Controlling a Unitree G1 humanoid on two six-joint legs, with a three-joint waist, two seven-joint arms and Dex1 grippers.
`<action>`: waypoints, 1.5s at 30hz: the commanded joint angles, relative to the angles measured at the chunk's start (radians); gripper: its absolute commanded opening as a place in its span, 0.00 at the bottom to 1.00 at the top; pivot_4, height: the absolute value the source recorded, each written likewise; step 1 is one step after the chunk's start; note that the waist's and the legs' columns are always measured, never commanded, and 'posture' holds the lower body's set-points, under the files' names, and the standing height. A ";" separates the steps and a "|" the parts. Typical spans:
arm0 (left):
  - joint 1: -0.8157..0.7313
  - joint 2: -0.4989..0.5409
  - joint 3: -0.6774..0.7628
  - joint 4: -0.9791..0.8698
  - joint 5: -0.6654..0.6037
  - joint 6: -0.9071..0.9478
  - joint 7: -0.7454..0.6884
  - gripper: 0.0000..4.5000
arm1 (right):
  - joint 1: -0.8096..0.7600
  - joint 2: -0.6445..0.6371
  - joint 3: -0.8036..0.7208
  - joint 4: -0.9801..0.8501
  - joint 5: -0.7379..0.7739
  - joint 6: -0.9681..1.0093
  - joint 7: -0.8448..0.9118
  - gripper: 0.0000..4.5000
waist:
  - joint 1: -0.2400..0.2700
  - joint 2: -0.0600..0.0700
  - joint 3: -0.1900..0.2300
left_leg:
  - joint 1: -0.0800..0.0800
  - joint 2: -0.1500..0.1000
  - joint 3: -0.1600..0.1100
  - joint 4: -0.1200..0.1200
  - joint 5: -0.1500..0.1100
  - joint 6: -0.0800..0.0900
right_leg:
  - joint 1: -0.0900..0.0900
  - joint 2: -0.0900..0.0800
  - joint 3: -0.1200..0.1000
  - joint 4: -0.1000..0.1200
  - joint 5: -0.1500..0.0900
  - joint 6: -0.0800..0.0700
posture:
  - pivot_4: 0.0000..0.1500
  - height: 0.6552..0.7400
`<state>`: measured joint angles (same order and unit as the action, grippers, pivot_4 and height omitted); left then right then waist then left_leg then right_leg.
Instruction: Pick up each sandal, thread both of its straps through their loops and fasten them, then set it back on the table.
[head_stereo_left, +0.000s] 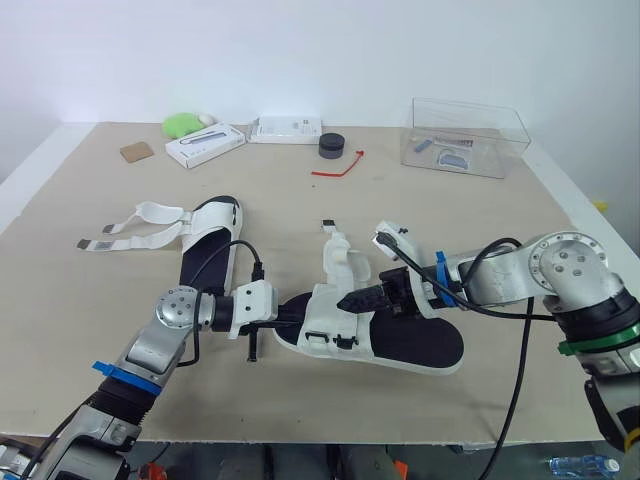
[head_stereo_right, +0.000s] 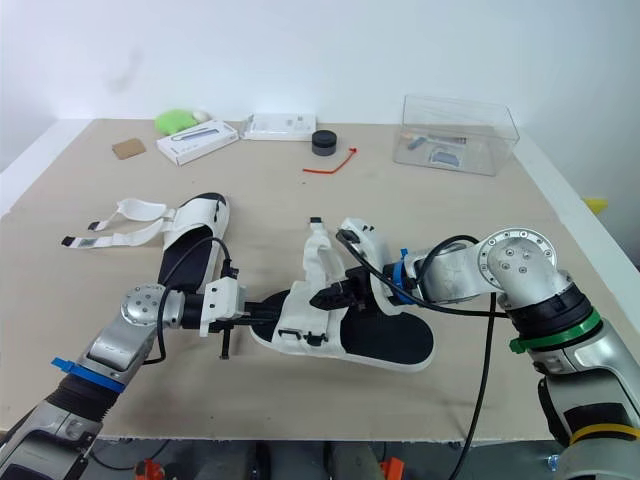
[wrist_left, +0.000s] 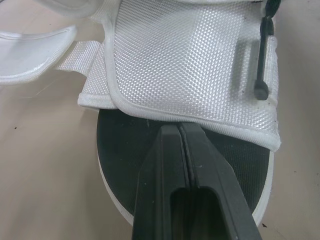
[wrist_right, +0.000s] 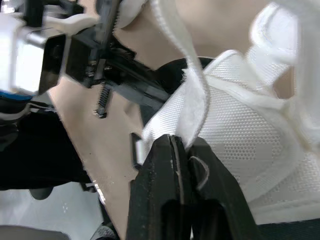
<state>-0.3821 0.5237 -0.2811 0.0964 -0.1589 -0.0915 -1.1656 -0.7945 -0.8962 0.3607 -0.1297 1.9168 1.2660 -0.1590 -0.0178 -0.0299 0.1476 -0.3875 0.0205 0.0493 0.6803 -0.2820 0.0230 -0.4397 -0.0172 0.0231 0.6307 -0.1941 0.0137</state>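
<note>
Between my two pincers sits the near sandal (head_stereo_left: 415, 345), white upper over a black insole, on the table (head_stereo_left: 300, 210). My left pincer (wrist_left: 181, 128) is clenched empty, its tips at the upper's edge. My right pincer (wrist_right: 181, 141) pinches the strap (wrist_right: 192, 107). The front table edge is close behind both, with open room beyond. The second sandal (head_stereo_left: 205, 250) lies unfastened past the left pincer.

Near sandal (head_stereo_left: 420, 345): black footbed, white woven-textured straps. Far sandal (head_stereo_left: 205, 255): same. Tie (head_stereo_left: 338, 168): red.
</note>
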 joint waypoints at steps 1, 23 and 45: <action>0.023 0.008 -0.047 0.045 0.057 0.019 -0.004 0.00 | 0.024 -0.019 -0.030 -0.089 0.055 -0.020 -0.028 0.03 | 0.000 0.000 0.000 | 0.000 0.000 0.000 0.000 0.000 0.000 | 0.000 0.000 0.000 0.000 0.000 0.000 | 1.00 1.00; 0.002 0.005 -0.057 0.066 0.058 0.014 -0.005 0.00 | 0.088 -0.096 -0.058 -0.267 0.025 -0.059 0.013 0.23 | 0.001 0.000 0.000 | -0.001 -0.001 0.000 0.002 0.000 0.001 | 0.000 -0.002 0.000 0.000 -0.003 0.007 | 1.00 1.00; -0.001 0.006 -0.058 0.059 0.057 0.025 0.003 0.00 | 0.041 0.015 -0.109 -0.132 -0.104 -0.018 0.054 0.04 | 0.000 0.000 0.000 | -0.002 -0.001 0.001 0.006 0.001 0.002 | 0.000 -0.003 -0.001 -0.001 0.000 0.008 | 1.00 1.00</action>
<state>-0.4078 0.5214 -0.2984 0.1188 -0.1583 -0.0910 -1.1629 -0.7567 -0.8732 0.2825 -0.2174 1.8027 1.2468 -0.1116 -0.0174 -0.0296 0.1475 -0.3898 0.0199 0.0504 0.6858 -0.2814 0.0253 -0.4392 -0.0205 0.0219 0.6301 -0.1946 0.0212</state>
